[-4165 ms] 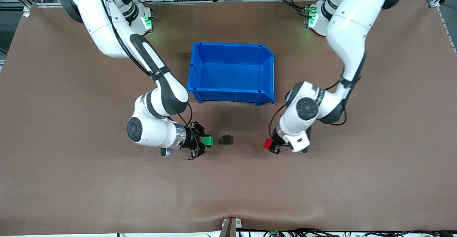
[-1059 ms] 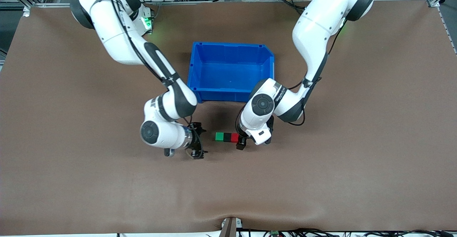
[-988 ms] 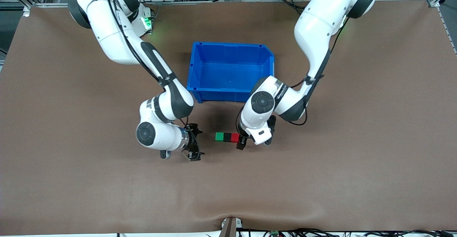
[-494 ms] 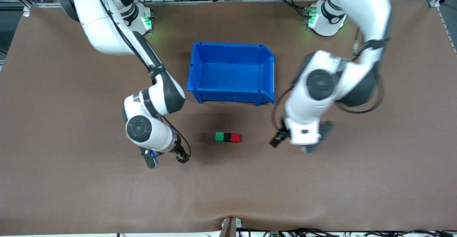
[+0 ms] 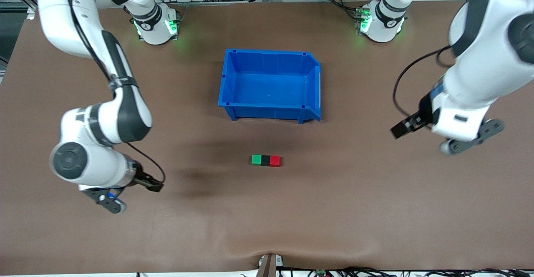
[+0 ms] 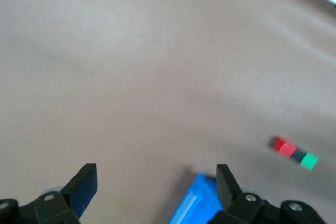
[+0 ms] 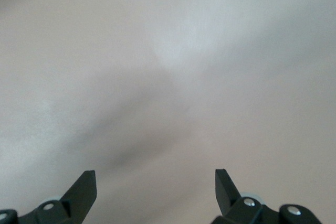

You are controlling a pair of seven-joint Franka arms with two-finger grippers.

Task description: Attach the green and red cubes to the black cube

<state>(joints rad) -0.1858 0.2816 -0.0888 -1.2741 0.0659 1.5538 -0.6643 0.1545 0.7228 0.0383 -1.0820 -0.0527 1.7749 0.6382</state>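
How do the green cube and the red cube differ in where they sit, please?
The green cube is bright green and sits against the black cube at the end toward the right arm; the red cube is bright red and sits against its end toward the left arm. Both look equal in size, lie on the table in one row, and neither claw touches them.

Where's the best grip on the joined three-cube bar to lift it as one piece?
Probably on the black cube in the middle, from straight above, fingers closing on the two long faces, the one toward the blue bin and the one toward the front camera. Green cube and red cube cap the ends, so a centre pinch stays balanced.
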